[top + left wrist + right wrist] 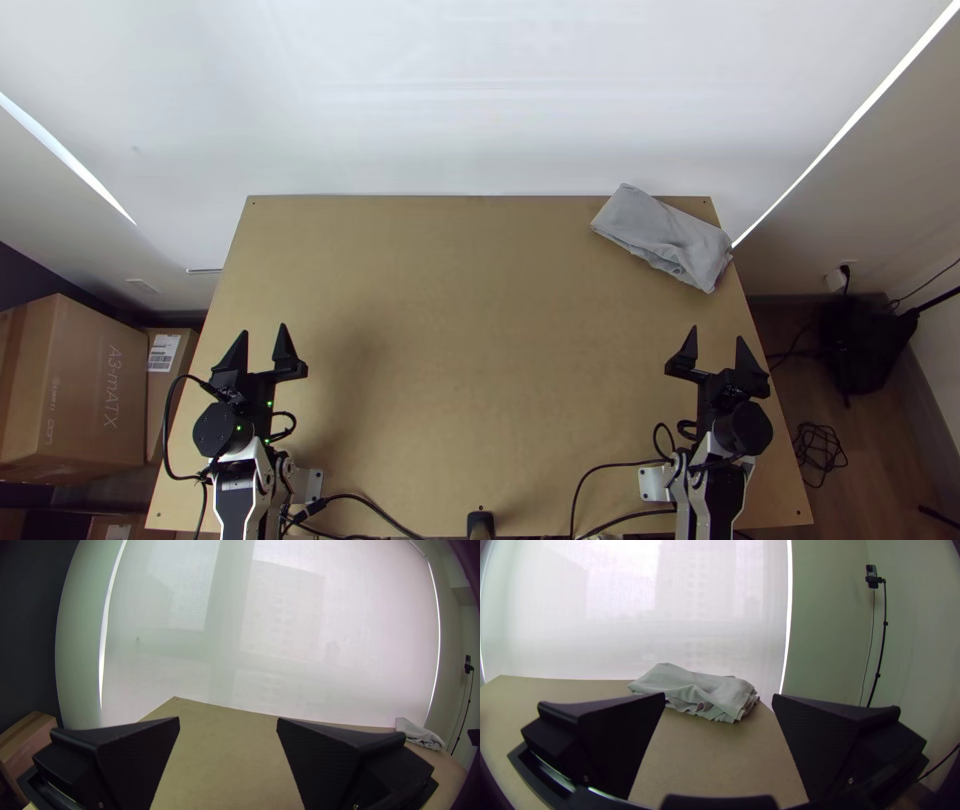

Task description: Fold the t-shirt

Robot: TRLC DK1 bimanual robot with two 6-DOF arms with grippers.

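The light grey t-shirt (664, 236) lies folded into a compact, slightly rumpled bundle at the table's far right corner, partly over its edge. In the top view my left gripper (264, 345) is low on the left side of the table, open and far from the cloth. My right gripper (717, 350) is open on the right side, nearer the cloth but apart from it. The left wrist view has the left gripper (228, 721) with nothing between its fingers and the shirt (419, 733) far off. In the right wrist view, the shirt (695, 690) lies beyond the open right gripper (719, 697).
The wooden table (450, 300) has bare surface across its middle and left. A white blind (450, 100) hangs beyond its far edge. Cardboard boxes (80, 385) stand to the left, cables (590, 480) run along the near edge, and a black bag (868, 340) is on the floor at right.
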